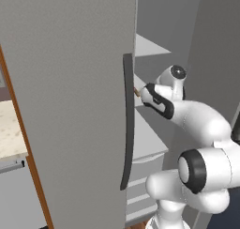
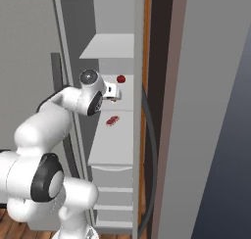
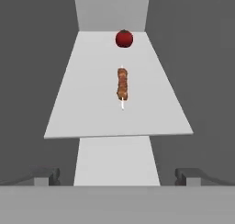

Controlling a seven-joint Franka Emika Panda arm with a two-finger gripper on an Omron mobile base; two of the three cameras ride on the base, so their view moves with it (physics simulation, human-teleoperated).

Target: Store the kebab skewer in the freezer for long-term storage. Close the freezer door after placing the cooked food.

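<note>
1. Your gripper [image 3: 117,179] stands with its jaws spread wide and nothing between them; in the hand view the two dark tips sit far apart at the bottom, looking along a white shelf [image 3: 73,108] inside the freezer [image 2: 95,17].
2. The kebab skewer [image 3: 122,84] already lies flat on that shelf, well ahead of the tips and apart from them. It lies lengthwise along the line of sight, with a thin pale stick end poking out toward you.
3. A small red round item [image 3: 124,38] sits further back on the same shelf, near the skewer's far end but not touching it. From the right base view the skewer [image 2: 112,120] lies nearer the shelf front than the red item [image 2: 120,79].
4. Judging by its look, the skewer is light and thin: a stiff stick core with soft chunks of meat threaded on it. It would roll or slide easily on the smooth shelf, and a hard squeeze could crush or shift the chunks.
5. If you must move it again, take it across the meaty middle, jaws square to its length, not by the bare stick end, which is too thin to hold firmly.
6. Placement looks done, so what remains for you is the freezer door [image 1: 70,106], which stands open; its long dark handle [image 1: 127,120] is to the right of the shelves in the right base view.
</note>
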